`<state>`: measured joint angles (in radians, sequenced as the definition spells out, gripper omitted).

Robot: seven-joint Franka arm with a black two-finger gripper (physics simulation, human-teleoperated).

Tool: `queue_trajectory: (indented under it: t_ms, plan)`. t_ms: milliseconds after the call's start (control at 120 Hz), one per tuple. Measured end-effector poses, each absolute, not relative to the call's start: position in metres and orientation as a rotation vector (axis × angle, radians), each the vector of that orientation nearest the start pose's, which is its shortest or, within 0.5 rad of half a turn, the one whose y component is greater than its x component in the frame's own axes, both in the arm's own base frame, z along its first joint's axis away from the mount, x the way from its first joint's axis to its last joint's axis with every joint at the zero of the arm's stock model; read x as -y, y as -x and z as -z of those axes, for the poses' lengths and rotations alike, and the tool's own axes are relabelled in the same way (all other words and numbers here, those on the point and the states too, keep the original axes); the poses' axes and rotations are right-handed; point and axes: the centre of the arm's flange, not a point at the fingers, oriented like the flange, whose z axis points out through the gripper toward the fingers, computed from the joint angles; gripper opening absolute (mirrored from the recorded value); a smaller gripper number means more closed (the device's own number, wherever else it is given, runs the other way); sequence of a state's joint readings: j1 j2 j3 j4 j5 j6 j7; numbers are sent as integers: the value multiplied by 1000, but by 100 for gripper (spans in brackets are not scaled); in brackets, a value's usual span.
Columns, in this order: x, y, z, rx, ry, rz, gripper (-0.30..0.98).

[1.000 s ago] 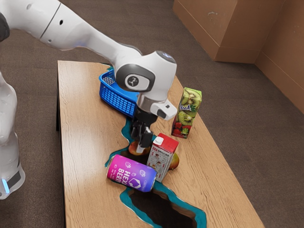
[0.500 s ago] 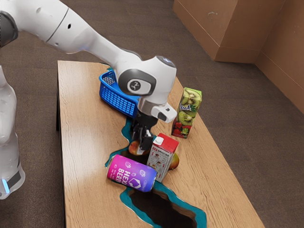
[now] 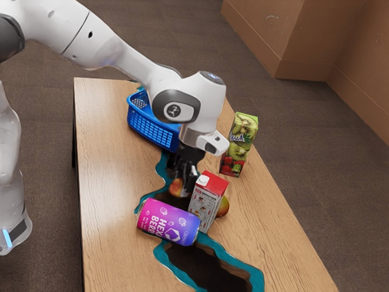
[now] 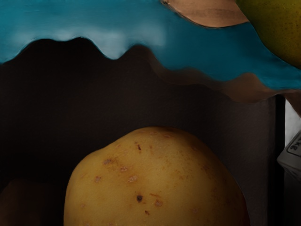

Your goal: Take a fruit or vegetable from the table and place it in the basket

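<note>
The black gripper [image 3: 184,180] is low over the dark, teal-edged patch in the exterior view, shut on a yellow-red fruit [image 3: 176,188]. One finger stands on the side by the red-topped carton; the far finger is partly hidden. In the wrist view the held fruit [image 4: 155,181] is large, yellow and brown-speckled, with a reddish edge. A second fruit [image 3: 223,206] lies partly behind the carton; a green fruit [image 4: 277,28] appears beyond the teal edge. The blue basket [image 3: 151,129] stands behind the gripper, partly covered by the arm.
A red-topped white carton [image 3: 208,204] stands close beside the gripper. The pink-purple can [image 3: 168,222] lies in front of it. A tall kiwi juice carton [image 3: 239,146] stands toward the exterior view's right, near the wooden table's [image 3: 267,225] far edge.
The fingers have closed around the fruit. My gripper has risen slightly, and the fruit has shifted up and tilted with it. The cartons, can and basket have stayed put.
</note>
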<state>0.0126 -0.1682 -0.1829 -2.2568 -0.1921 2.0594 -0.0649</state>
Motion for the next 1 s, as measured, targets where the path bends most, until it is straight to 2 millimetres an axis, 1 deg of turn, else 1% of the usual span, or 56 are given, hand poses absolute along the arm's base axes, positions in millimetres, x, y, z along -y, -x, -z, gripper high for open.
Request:
queue_trajectory:
  t_ms: [83, 142, 167, 217, 250, 283, 317, 408, 450, 508, 542, 575, 633, 683, 767, 800, 867, 1000]
  plan:
    - [82, -480, -444, 27, 3271, -16, 32]
    - [79, -477, -457, 39, 3267, 36, 33]
    - [79, -474, -468, 38, 3264, 75, 32]
    - [79, -463, -500, 36, 3252, 190, 33]
    - [73, -458, -516, 53, 3238, 248, 34]
    - [61, -454, -530, 91, 3222, 301, 34]
    - [44, -453, -540, 146, 3204, 340, 34]
    - [-16, -457, -572, 334, 3140, 448, 34]
    - [-42, -458, -583, 409, 3106, 480, 34]
    - [-76, -465, -590, 496, 3074, 494, 34]
    - [-93, -472, -587, 531, 3068, 480, 35]
    - [-105, -476, -583, 556, 3063, 467, 34]
    - [-126, -478, -578, 599, 3051, 450, 33]
    - [-135, -481, -572, 612, 3051, 432, 33]
    - [-150, -487, -570, 627, 3051, 427, 33]
    - [-156, -486, -570, 636, 3052, 430, 42]
    - [-161, -485, -572, 632, 3057, 438, 52]
    - [-171, -480, -580, 633, 3054, 466, 62]
